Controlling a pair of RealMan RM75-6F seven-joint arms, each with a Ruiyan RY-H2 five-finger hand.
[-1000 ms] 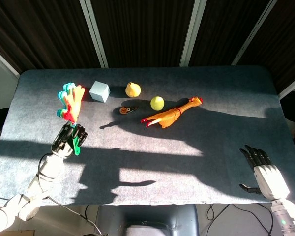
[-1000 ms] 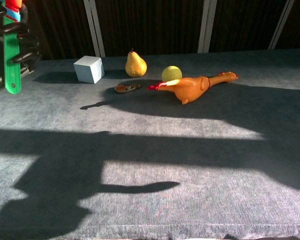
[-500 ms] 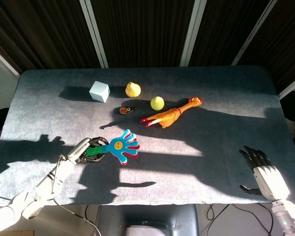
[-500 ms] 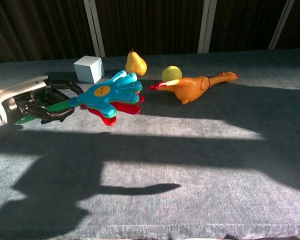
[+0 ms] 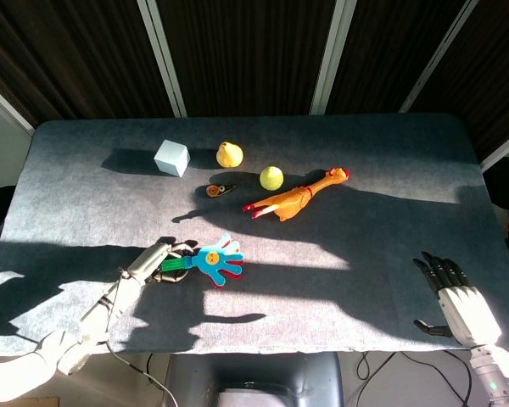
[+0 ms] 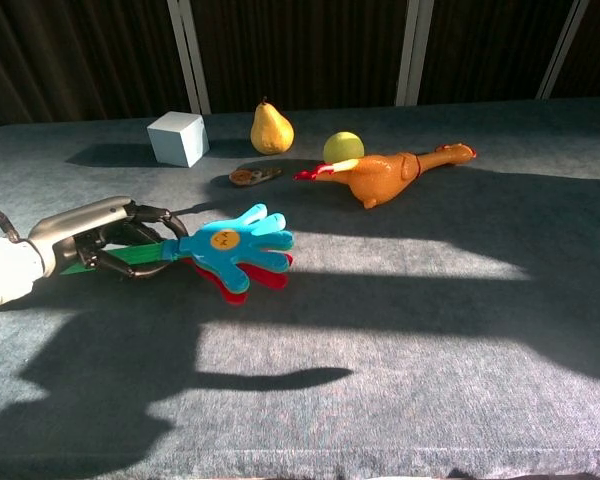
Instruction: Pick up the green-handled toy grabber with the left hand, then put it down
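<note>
The toy grabber (image 5: 214,260) has a blue hand-shaped head (image 6: 235,242) over a red one and a green handle (image 6: 128,255). It lies low and nearly flat over the table's left front, head pointing right; I cannot tell whether it touches the cloth. My left hand (image 5: 155,259) (image 6: 92,233) grips the green handle, its dark fingers (image 6: 145,215) curled around it. Far off at the front right, my right hand (image 5: 452,295) hovers with its fingers spread, holding nothing. The chest view does not show it.
At the back stand a white cube (image 5: 171,158) (image 6: 177,138), a pear (image 5: 229,154) (image 6: 271,129), a yellow-green ball (image 5: 271,177) (image 6: 343,148) and a rubber chicken (image 5: 293,198) (image 6: 385,172). A small brown object (image 5: 218,190) (image 6: 252,176) lies between cube and chicken.
My left hand swung the grabber from upright at the far left down to nearly flat, then lowered it closer to the table. The right hand stayed put.
</note>
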